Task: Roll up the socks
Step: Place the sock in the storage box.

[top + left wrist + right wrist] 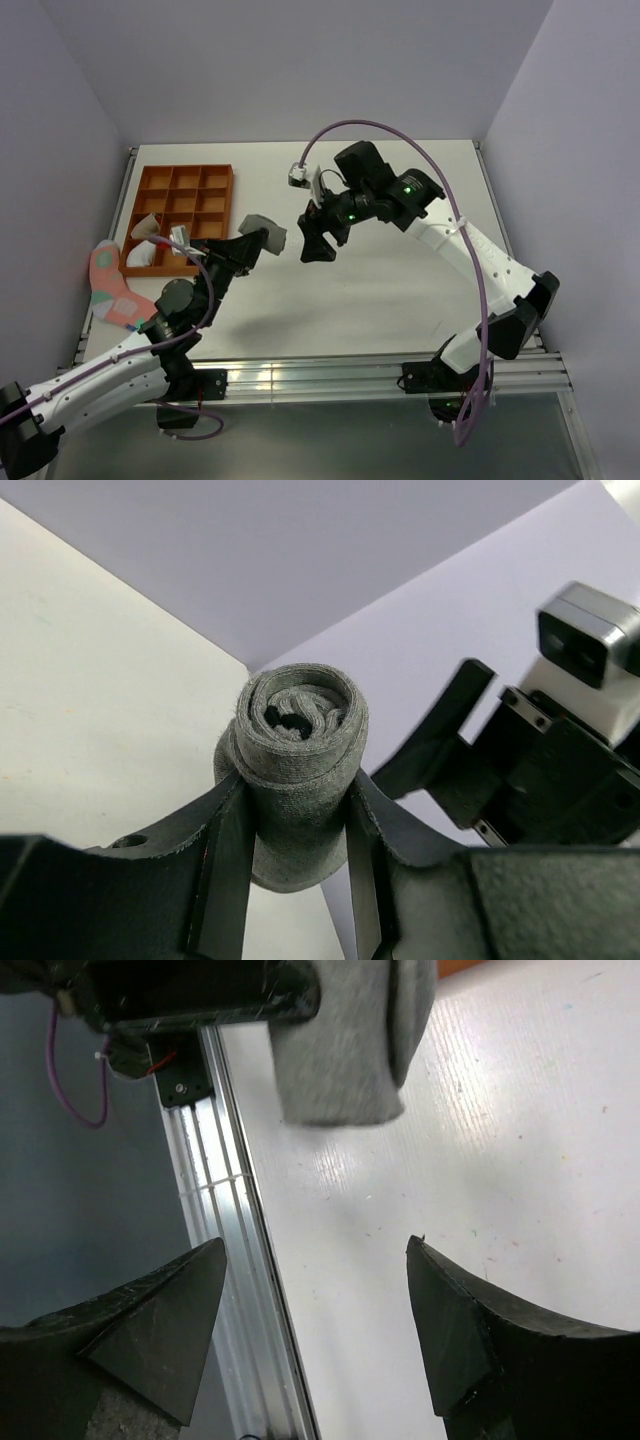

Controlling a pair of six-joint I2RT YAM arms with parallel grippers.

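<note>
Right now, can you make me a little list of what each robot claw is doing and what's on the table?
left claw: shut on a grey sock roll
right claw: open, empty, close to the roll
tray: orange, on the table's left side
pink sock: flat at the table's left edge, next to the tray

Top view looks down over the whole surface (pixel 400 300); both close wrist views share the grey sock roll (pixel 300 750).
</note>
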